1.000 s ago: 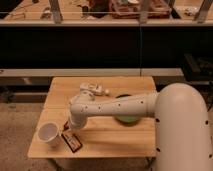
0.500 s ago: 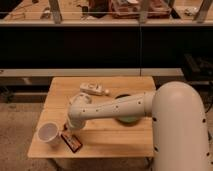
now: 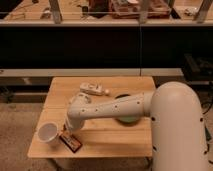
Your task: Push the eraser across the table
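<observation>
A light wooden plank table (image 3: 100, 137) fills the middle of the camera view, set on a speckled floor before a long dark counter (image 3: 100, 47). From the lower right, the robot's bulky white arm (image 3: 120, 107) reaches leftward over the tabletop, its rounded shoulder housing filling the right corner of the frame. The arm narrows toward the gripper (image 3: 68, 131), which sits low over the front-left part of the table, just behind the eraser; whether its fingers are spread or pressed together cannot be told from here.

The small flat dark eraser with reddish-orange markings (image 3: 70, 141) is near the table's front-left edge, angled diagonally, with its upper end right at the gripper's tip. The two are touching, but whether the gripper is holding it cannot be made out. Just to the left of the eraser stands a white paper cup (image 3: 48, 133), upright with its open mouth facing up, close beside the eraser.

Toward the back of the table, behind the arm, lies a pale whitish flat block (image 3: 93, 89), well apart from the eraser. A round green dish (image 3: 127, 119) shows partly from beneath the arm near the table's centre-right, most of it covered by the white forearm.
</observation>
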Motion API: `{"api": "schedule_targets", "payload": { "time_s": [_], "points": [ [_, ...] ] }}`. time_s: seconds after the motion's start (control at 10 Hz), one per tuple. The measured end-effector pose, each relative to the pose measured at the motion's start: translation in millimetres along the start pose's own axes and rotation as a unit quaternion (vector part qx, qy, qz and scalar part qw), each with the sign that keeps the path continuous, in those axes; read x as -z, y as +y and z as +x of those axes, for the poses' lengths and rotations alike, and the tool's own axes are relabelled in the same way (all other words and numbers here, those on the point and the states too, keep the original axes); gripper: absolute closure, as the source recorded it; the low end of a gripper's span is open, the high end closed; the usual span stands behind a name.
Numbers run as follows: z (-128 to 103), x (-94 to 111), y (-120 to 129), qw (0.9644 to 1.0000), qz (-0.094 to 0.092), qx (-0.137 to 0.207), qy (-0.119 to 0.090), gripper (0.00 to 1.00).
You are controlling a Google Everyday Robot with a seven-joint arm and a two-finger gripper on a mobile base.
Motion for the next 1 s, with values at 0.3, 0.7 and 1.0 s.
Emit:
{"api": "schedule_targets", "payload": {
  "time_s": [0.3,0.7,1.0],
  "points": [
    [0,0,-2,1.0000,0.003,0.002,-0.002,0.97],
    [-17,-6,-25,0.9989,0.014,0.036,-0.027,0.97],
    [-33,-9,-41,0.9968,0.021,0.064,-0.043,0.97]
  ]
}}
